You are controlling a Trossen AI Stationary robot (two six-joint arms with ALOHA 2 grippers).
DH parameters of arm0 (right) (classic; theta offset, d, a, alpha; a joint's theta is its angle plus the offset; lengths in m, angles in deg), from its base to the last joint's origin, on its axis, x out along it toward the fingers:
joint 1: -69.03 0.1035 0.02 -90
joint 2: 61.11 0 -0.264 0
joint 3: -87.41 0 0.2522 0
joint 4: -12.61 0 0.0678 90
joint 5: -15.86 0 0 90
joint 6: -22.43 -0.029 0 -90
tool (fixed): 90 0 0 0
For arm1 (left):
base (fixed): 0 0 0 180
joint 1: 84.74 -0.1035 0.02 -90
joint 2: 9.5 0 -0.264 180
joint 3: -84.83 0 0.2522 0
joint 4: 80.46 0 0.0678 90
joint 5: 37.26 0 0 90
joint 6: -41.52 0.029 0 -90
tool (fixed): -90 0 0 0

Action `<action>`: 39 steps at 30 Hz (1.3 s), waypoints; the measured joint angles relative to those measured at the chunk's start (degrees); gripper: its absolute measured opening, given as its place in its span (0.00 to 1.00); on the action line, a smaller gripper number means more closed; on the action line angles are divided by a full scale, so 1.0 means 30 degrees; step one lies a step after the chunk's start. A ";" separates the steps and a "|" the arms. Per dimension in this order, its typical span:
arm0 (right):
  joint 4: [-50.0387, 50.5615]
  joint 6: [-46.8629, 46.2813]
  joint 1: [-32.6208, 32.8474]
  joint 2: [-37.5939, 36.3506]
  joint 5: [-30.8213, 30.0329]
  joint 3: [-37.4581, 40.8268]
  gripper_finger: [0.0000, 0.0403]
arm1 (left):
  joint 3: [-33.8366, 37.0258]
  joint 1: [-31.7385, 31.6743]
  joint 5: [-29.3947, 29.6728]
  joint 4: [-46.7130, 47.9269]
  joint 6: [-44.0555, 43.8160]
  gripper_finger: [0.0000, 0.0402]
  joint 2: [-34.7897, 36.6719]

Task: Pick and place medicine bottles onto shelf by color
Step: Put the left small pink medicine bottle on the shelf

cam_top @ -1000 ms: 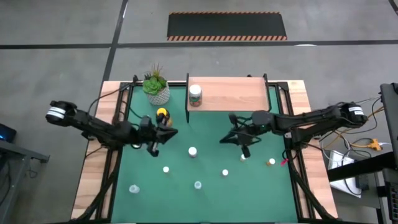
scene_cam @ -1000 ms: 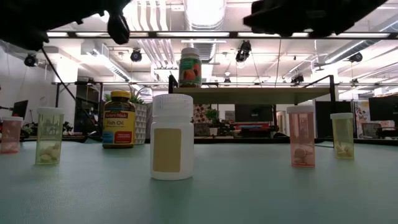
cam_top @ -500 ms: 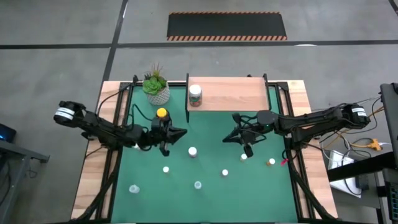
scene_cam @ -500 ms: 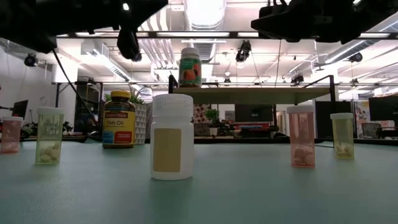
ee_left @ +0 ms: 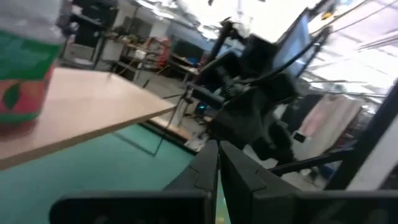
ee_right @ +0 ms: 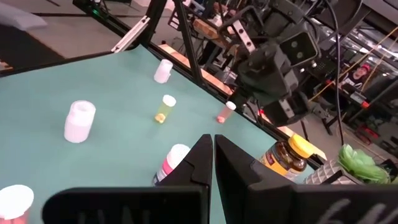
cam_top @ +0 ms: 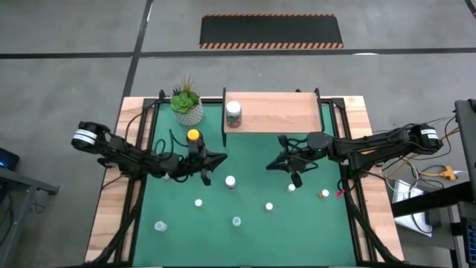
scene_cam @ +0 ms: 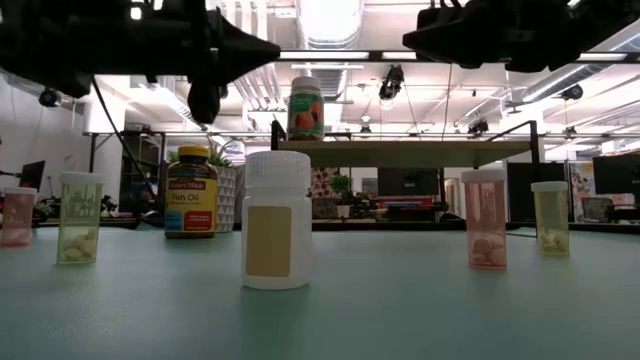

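Since the earlier frame we see our left tool move further toward the bench middle, fingers pressed together, empty. The white bottle stands well below its tip. Our right tool hangs pressed together, the shelf beyond both.

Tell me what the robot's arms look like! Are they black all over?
Mostly, yes. Both arms are thin and dark, made of jointed links. The left arm and the right arm each have a white band near the outer end, and black cables loop beside them. The left gripper and the right gripper end in two pointed black fingers.
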 joint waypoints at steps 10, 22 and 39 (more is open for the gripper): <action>0.0135 0.0343 0.0000 0.0007 -0.0126 0.0000 0.02 | -0.3243 0.0417 0.0433 1.8383 -0.8680 0.00 0.4816; 0.0391 0.0069 0.0000 0.0007 -0.0148 0.0000 0.02 | -1.1420 0.0459 -0.2326 4.8072 -2.1685 0.00 0.4460; 0.0893 -0.0492 0.0000 0.0007 -0.0140 0.0000 0.02 | -0.8820 0.0459 -0.6560 4.7629 -2.2712 0.27 0.3628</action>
